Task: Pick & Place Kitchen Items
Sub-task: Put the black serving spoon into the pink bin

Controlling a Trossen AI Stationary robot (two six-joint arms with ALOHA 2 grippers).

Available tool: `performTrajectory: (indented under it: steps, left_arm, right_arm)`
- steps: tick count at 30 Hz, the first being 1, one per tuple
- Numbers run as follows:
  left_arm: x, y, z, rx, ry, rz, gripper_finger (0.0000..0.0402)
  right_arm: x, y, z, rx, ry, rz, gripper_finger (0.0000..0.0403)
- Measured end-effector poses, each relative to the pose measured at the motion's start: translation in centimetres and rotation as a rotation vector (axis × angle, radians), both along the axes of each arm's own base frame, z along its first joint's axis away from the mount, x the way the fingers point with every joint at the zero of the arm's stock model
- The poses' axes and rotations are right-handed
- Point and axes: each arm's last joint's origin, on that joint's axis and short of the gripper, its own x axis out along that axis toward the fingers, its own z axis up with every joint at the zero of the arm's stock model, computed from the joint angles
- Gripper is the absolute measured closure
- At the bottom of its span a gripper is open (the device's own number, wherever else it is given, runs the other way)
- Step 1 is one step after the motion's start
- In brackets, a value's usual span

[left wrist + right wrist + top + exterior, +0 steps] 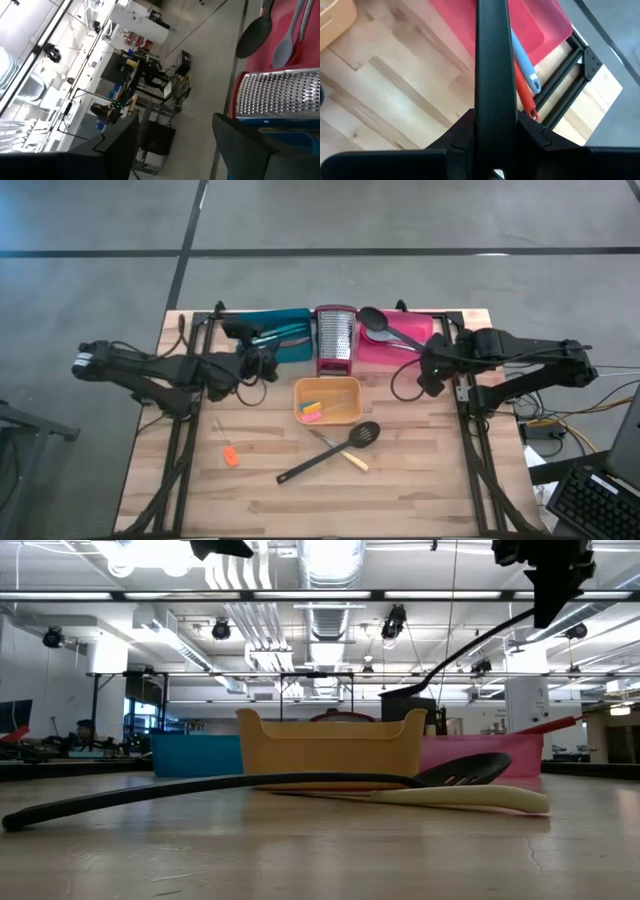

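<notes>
My right gripper (432,373) stands by the pink tray's (425,330) near right corner, shut on a long black spoon (373,319). The spoon's head hangs over that tray, beside a grey spoon (388,336) lying in it. My left gripper (175,145) is open and level at the teal tray's (285,320) near edge, with nothing between its fingers. A black slotted spatula (330,455) and a cream-handled tool (345,455) lie flat on the table. Small pink and yellow pieces (312,411) sit in the orange tray (345,415). My right gripper pinches the black spoon's handle (492,95) between its two fingers, toward the handle's free end. The fingers come slanting down from the table's right side. The spoon is lifted clear; its handle (480,635) slopes down to the head (405,697) above the pink tray.
A steel grater (336,338) lies flat between the teal and pink trays. A small orange piece (231,457) lies near the table's left front. Blue and red handles (525,75) rest in the pink tray. Bare wood lies at the front right.
</notes>
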Motion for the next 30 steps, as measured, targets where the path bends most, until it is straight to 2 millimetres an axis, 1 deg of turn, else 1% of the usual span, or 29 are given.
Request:
performTrajectory:
  steps: [4,7,11,16,23,30]
  left_arm:
    - [-0.9,0.1,-0.3,-0.011,-0.014,-0.023,0.0145]
    - [-1.2,0.1,-0.5,-0.026,-0.026,-0.051,0.0145]
    - [-1.2,0.1,-0.8,-0.028,-0.022,-0.055,0.0145]
    - [-1.1,0.1,-1.1,-0.031,-0.013,-0.069,0.0145]
    - [-1.1,0.0,-1.1,-0.048,-0.026,-0.100,0.0145]
    - [-1.0,0.0,-1.1,-0.065,-0.042,-0.113,0.0145]
  right_arm:
    - [-0.5,-0.5,-0.1,-0.001,0.014,0.008,0.0321]
    - [-0.8,-1.0,-0.6,0.003,0.041,-0.007,0.0321]
    - [-1.1,-1.7,-1.8,0.054,0.085,-0.017,0.0321]
    - [-1.1,-2.5,-3.3,0.057,0.121,0.002,0.0321]
    - [-0.5,-4.2,-5.1,0.061,0.086,0.047,0.0321]
    - [-1.0,-5.9,-6.8,0.093,0.095,0.011,0.0321]
